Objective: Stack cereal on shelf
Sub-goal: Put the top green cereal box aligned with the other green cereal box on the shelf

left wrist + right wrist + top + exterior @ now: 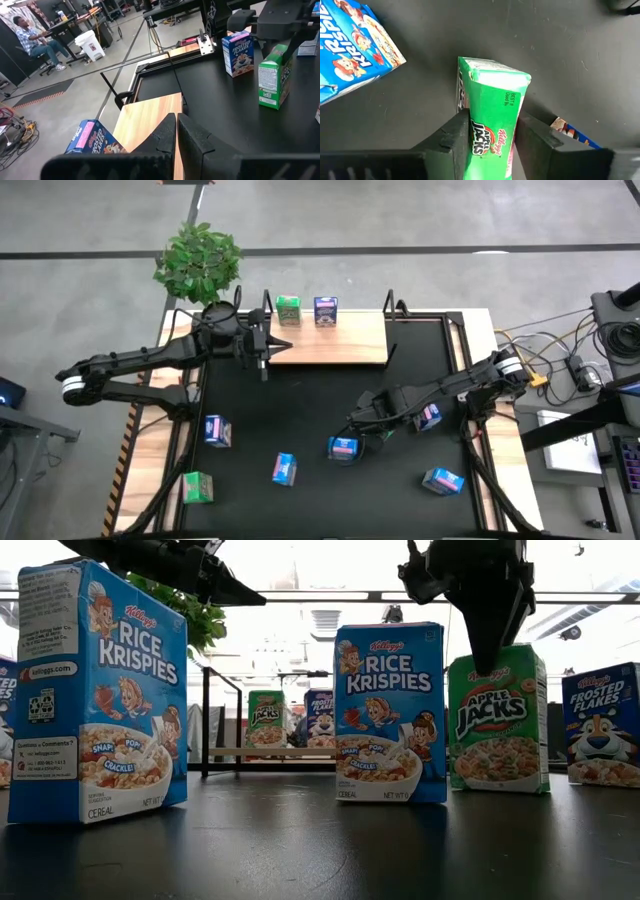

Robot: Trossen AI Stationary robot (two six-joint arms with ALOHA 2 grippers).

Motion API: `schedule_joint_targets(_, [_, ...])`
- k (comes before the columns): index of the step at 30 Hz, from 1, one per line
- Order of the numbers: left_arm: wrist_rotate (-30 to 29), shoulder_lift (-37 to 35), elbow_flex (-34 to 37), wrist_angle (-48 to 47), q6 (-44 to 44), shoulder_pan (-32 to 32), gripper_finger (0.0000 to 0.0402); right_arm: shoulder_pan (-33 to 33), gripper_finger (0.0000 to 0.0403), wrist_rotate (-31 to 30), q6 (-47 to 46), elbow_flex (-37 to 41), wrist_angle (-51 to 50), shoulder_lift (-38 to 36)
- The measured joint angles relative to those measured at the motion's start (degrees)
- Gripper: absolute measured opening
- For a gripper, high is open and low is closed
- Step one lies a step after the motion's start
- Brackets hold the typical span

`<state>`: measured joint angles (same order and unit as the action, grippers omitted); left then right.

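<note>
Shelf point(330, 340) holds two cartons; right gripper point(490, 132) clamps green Apple Jacks carton point(492, 115); left gripper point(177, 131) clenched.

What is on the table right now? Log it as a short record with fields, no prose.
shelf: far side of the table, holds two cartons
on shelf: green carton, purple carton, upright, side by side
left pincer: shut, empty, over the shelf's left end
right pincer: mid-table, down over the Apple Jacks carton
loose cartons: six more on the table, one of them green
</note>
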<state>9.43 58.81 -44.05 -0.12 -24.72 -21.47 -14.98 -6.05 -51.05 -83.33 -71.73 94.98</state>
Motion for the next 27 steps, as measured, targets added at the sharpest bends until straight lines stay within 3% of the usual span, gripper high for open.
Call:
schedule_joint_targets(6, [0.0, 0.0, 0.0, 0.0, 0.21, 0.0, 0.0, 1.3, 0.0127, 0.01, 4.12, -4.12, -4.24, 0.0])
schedule_joint_targets(14, [0.02, 0.0, 0.0, 0.89, -0.18, -0.11, 0.0, 6.38, 0.0126, -4.45, 13.7, -15.93, -10.74, -0.04])
schedule_joint_targets(20, [0.0, -0.02, -0.02, 3.56, -1.7, -0.76, 0.0, 12.57, 0.0123, -8.64, 27.25, -24.01, -9.3, 0.17])
schedule_joint_targets(27, [0.01, -0.7, -0.02, 5.53, -1.77, -1.67, 0.0, 21.47, 0.0121, -8.54, 47.71, -29.71, -0.7, 3.47])
